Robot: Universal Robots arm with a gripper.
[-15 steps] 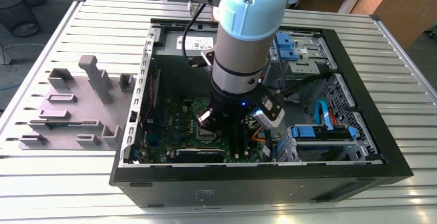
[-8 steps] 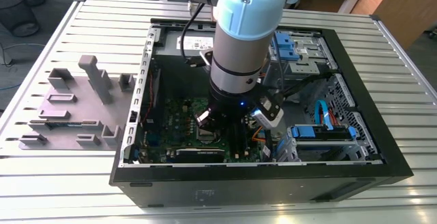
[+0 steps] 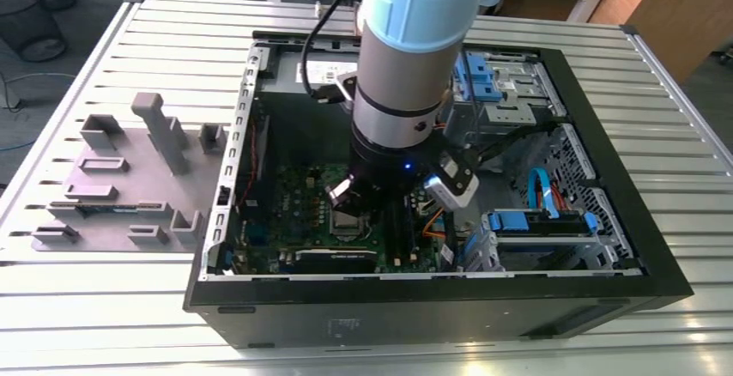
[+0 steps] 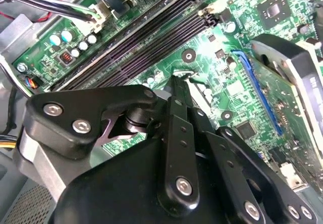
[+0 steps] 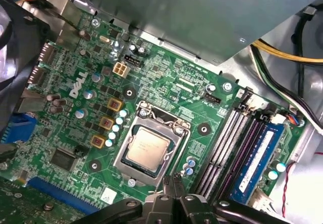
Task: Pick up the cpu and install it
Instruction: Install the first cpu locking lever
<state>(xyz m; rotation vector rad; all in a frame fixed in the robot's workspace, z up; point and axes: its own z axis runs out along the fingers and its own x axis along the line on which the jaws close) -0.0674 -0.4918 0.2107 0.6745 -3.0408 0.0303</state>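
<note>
pale-blue arm point(image 3: 407, 50) reaches deep into the open pc case point(image 3: 596, 247) in the exterior view. second wrist view: black gripper point(image 4: 175, 80) pinched closed, empty, above the green motherboard point(image 4: 212, 57). first wrist view: silver cpu point(image 5: 147, 150) sits flat in its metal-framed socket point(image 5: 132, 128), fingertips just beside it.

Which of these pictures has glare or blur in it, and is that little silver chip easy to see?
In the first wrist view the cpu sits sharp and evenly lit in its socket on the motherboard. In the second wrist view a bright glare spot washes out the board beside the memory slots, and the close gripper looks soft. In the exterior view the arm hides much of the case.
</note>
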